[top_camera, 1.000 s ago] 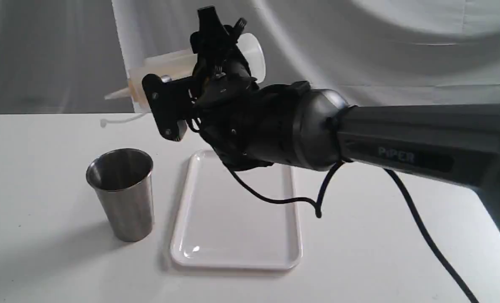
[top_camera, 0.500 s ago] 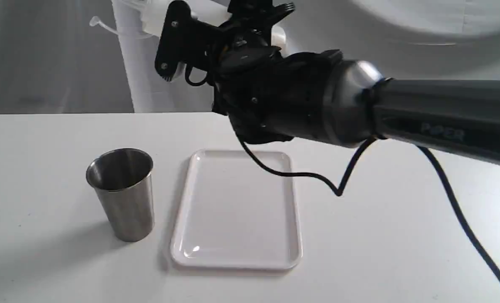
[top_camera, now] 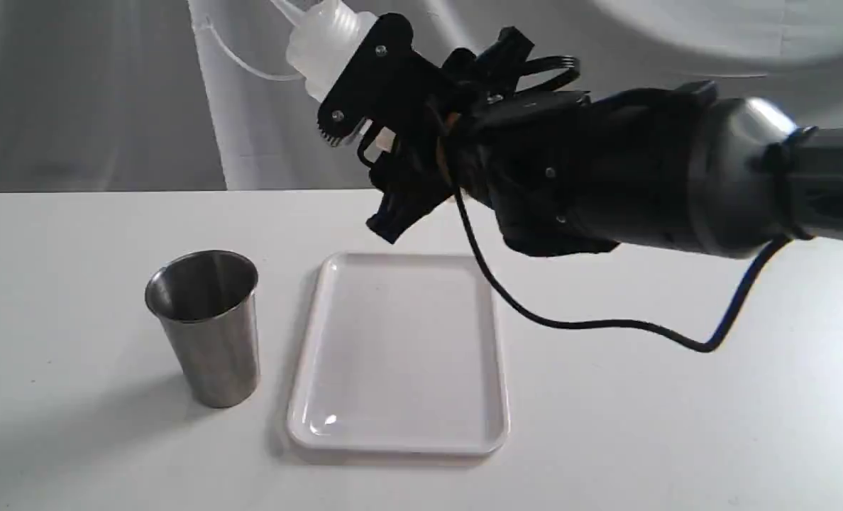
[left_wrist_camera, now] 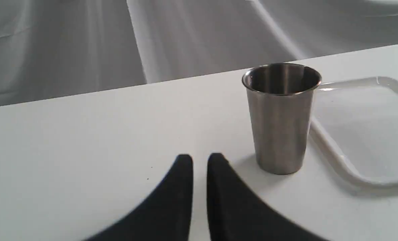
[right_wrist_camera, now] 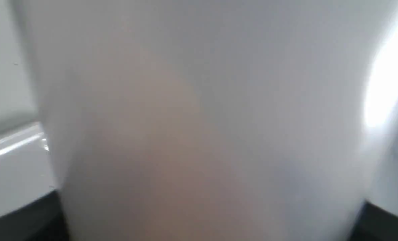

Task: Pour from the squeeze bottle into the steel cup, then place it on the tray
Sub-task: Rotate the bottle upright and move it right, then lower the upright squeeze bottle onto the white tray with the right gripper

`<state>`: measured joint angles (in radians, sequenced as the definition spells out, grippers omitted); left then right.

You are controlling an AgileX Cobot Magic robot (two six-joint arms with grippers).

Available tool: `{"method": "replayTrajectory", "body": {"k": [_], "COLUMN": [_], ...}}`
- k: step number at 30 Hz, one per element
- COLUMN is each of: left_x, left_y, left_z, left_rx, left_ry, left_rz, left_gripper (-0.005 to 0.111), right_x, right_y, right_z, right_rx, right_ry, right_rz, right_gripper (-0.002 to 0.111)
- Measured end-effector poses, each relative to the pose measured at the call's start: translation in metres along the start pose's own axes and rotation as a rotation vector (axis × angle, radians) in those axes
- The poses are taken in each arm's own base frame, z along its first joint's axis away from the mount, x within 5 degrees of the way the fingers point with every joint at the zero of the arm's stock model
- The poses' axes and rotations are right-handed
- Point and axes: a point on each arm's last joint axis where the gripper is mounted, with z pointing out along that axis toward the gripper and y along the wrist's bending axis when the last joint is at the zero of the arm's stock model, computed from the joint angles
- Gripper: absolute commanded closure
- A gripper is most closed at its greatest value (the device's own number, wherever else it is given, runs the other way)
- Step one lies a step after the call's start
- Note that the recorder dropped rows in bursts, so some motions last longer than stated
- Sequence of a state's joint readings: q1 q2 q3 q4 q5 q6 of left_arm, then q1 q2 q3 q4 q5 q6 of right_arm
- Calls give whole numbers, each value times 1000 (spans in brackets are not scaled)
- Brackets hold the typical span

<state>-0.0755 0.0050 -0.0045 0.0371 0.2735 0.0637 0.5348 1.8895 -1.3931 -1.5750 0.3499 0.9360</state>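
Note:
The squeeze bottle (top_camera: 320, 41) is held high over the table behind the tray's far edge. It is tilted, with the nozzle pointing up and to the left, and my right gripper (top_camera: 368, 160) is shut on its body. In the right wrist view the bottle's whitish wall (right_wrist_camera: 199, 134) fills the picture as a blur. The steel cup (top_camera: 205, 326) stands upright on the table, left of the white tray (top_camera: 301, 397), which has nothing on it. My left gripper (left_wrist_camera: 200, 160) hovers well above the table, away from the cup (left_wrist_camera: 281, 117), shut with nothing between its fingers. It does not show in the exterior view.
A black cable (top_camera: 606, 325) hangs from the right arm above the table, right of the tray. White cloth drapes behind the table's back edge. The tray's rim (left_wrist_camera: 333, 157) lies just beside the cup's base.
The right arm has swung the bottle to the right. It went from lying sideways with the nozzle pointing left above the cup's side to nozzle-up behind the tray. Cup and tray have not moved.

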Motion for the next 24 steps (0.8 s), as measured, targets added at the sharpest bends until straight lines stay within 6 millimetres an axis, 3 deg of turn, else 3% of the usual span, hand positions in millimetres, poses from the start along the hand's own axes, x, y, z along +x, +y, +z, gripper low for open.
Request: {"method": "replayTrajectory", "body": {"k": [12, 24], "left_x": [0, 0], "left_y": [0, 0], "left_z": [0, 0], "left_rx": [0, 0], "left_ry": [0, 0], "left_rz": [0, 0], "left_gripper": [98, 98], "right_x": [30, 39], "right_y": [-6, 13], "right_z": [7, -1], "right_rx": [-171, -412], "right_ry": [-6, -291], "right_rz": [234, 204], "right_gripper": [108, 108]}}
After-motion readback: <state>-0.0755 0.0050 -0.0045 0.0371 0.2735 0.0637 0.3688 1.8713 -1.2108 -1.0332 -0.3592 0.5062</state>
